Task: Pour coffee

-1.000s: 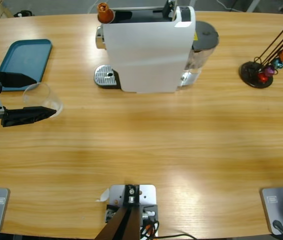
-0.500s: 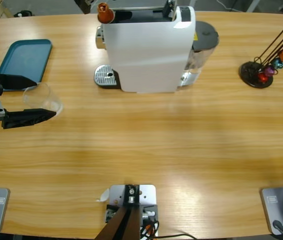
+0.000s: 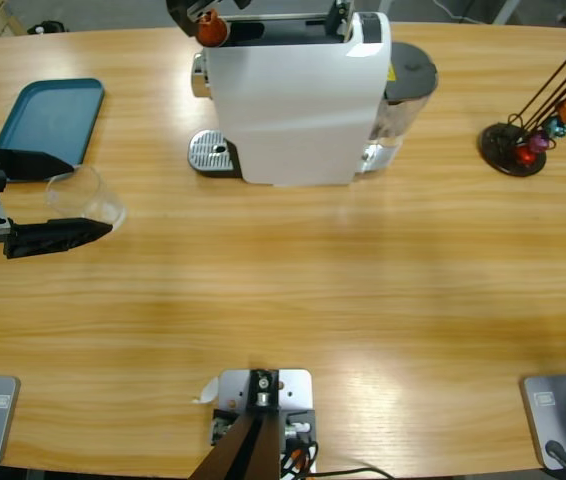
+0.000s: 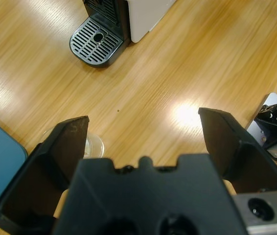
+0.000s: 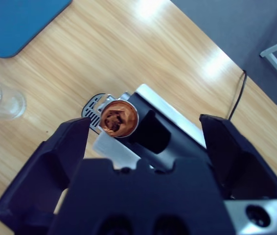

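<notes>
No coffee shows in any view. A clear empty glass (image 3: 85, 196) stands on the table well below my open left gripper (image 3: 90, 194). In the left wrist view the glass (image 4: 92, 145) peeks out at the left jaw's inner edge, below the gripper (image 4: 143, 117). The white coffee machine (image 3: 298, 95) has its drip tray (image 3: 213, 153) bare. An orange capsule (image 3: 210, 27) sits on the machine's top. My right gripper (image 5: 146, 121) hovers open over this capsule (image 5: 119, 117); only its jaw tips (image 3: 206, 8) show in the high view.
A blue tray (image 3: 53, 122) lies behind the glass at the far left. A black capsule rack (image 3: 521, 140) with several coloured capsules stands at the right. The machine's water tank (image 3: 408, 85) sticks out on its right side.
The right gripper's black jaws have come into the high view's top edge above the orange capsule. The left gripper and the glass have hardly moved.
</notes>
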Robot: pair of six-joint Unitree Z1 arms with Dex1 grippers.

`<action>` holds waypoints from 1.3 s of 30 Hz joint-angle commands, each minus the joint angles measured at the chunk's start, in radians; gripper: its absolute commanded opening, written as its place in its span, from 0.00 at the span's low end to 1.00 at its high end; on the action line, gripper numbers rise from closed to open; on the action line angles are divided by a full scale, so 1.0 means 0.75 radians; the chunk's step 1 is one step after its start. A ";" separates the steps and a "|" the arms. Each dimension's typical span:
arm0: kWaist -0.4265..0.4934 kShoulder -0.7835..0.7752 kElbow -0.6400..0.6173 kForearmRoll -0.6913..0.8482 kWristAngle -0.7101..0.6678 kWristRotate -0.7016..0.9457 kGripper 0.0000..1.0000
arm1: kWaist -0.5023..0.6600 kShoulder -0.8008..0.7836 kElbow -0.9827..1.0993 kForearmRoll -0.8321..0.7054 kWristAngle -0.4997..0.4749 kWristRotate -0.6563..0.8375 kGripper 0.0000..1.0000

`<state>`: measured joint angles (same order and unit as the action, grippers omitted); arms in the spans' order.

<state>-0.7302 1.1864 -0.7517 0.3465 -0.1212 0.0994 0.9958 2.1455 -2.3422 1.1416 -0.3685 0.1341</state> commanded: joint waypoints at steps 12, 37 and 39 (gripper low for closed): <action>0.008 0.001 0.061 -0.012 0.000 0.004 0.97 | 0.010 0.079 -0.050 0.047 -0.077 0.007 0.90; 0.008 -0.025 0.076 -0.008 0.002 0.008 0.97 | 0.039 0.145 -0.145 0.100 -0.042 0.005 0.90; 0.008 -0.022 0.076 -0.008 0.002 0.007 0.97 | 0.039 0.149 -0.144 0.100 -0.043 0.005 0.90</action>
<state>-0.7302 1.1779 -0.7295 0.3465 -0.1212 0.0994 1.0142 2.1984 -2.4384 1.2049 -0.4068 0.1273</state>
